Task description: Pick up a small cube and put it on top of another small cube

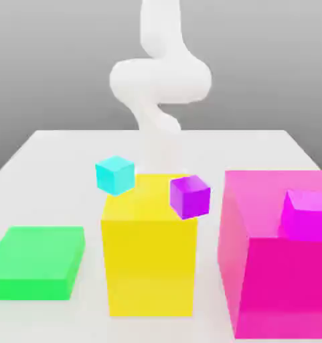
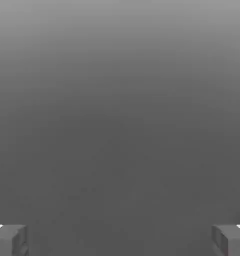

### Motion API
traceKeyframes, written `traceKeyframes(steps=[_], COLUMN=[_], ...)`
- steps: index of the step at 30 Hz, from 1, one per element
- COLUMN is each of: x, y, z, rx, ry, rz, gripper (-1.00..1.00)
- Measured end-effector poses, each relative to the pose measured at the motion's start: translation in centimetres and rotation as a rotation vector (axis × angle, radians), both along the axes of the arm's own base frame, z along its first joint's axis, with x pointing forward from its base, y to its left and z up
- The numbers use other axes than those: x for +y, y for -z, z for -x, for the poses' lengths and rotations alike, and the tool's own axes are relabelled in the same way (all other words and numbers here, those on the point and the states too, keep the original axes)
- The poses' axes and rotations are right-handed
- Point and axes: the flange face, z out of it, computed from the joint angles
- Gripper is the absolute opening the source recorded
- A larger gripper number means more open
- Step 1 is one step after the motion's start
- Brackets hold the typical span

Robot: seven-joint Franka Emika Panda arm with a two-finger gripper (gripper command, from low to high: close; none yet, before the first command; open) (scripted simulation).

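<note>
So we had a plain, bright cyan small cube [image 1: 115, 175] by the big yellow block's [image 1: 150, 264] far corner on the exterior view's left, tilted-looking, and an equally plain purple small cube [image 1: 190, 197] overlapping its right edge in that view. Couldn't tell if either touched it. Our claw [image 2: 120, 241] was released, fingers [image 2: 224, 241] wide apart.

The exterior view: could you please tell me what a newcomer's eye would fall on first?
Probably the big pink block, at the exterior view's right, with a magenta cube in front of its upper part. Next comes the tall yellow block near the middle, overlapped by cyan and purple cubes.
</note>
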Motion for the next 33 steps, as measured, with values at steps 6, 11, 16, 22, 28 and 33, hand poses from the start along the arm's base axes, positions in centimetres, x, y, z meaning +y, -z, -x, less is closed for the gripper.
traceKeyframes(steps=[6, 11, 16, 22, 28, 33], x=[-4.4, -9.3, -14.9, -22.1, -27.6, -31.6], y=[6.6, 13.1, 20.4, 29.7, 39.2, 46.9], z=[-7.0, -11.3, -14.0, -14.9, -14.1, -12.1], rx=[0.147, 0.263, 0.373, 0.492, 0.591, 0.654], ry=[0.17, 0.295, 0.409, 0.544, 0.648, 0.74], rz=[0.025, 0.018, -0.016, -0.094, -0.205, -0.328], gripper=[0.0, 0.0, 0.0, 0.0, 0.0, 0.0])
